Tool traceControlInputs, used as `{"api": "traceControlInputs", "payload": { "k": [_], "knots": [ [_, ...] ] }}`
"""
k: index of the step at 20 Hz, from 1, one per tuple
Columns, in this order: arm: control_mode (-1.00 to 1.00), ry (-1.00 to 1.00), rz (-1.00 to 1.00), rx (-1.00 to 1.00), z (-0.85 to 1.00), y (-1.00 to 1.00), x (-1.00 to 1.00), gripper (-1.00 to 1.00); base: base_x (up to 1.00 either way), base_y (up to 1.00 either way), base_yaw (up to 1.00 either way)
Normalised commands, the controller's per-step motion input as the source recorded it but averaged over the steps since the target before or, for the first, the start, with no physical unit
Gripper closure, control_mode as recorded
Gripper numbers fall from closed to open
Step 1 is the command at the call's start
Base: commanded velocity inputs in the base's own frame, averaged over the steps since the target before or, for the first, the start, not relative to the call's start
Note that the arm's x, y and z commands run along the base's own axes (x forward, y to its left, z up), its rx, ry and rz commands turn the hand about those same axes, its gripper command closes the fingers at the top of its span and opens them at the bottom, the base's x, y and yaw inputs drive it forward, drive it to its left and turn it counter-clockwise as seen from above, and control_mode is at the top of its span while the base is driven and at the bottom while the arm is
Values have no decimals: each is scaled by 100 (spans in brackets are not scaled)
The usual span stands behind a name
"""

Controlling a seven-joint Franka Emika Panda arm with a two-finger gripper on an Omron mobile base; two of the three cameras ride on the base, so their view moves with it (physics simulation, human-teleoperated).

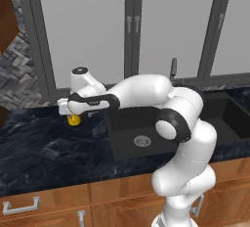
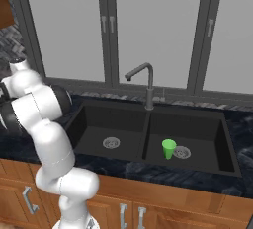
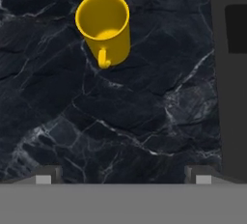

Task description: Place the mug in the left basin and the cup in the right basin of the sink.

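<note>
The yellow mug (image 3: 103, 27) stands upright on the black marble counter, its small handle facing the camera in the hand view. My gripper (image 3: 123, 175) hovers above the counter, open, its fingertips (image 3: 44, 175) spread wide with nothing between them, and the mug lies ahead of them. From the left base, the mug (image 1: 73, 119) peeks out just under my hand (image 1: 73, 106), left of the sink. The green cup (image 2: 169, 148) stands upright in the right basin (image 2: 202, 124) beside its drain. The left basin (image 2: 99, 124) holds just its silver drain (image 2: 111, 142).
A slim dark grey faucet (image 2: 147, 82) rises behind the ridge between the basins. The sink's rim (image 3: 231, 97) runs along the right side of the hand view. Grey window frames stand behind the counter, and wooden cabinets (image 1: 44, 206) run below its front edge.
</note>
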Motion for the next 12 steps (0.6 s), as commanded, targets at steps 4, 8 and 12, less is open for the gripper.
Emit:
{"api": "traceControlInputs", "payload": {
  "k": [4, 8, 12],
  "knots": [
    [-100, -3, -1, -3, -10, 2, 17, -100, 0, 0, 0],
    [-100, 0, 0, 0, -13, 8, 19, -100, 0, 0, 0],
    [-100, -2, 0, 0, -16, 8, 11, -100, 0, 0, 0]
  ]
}}
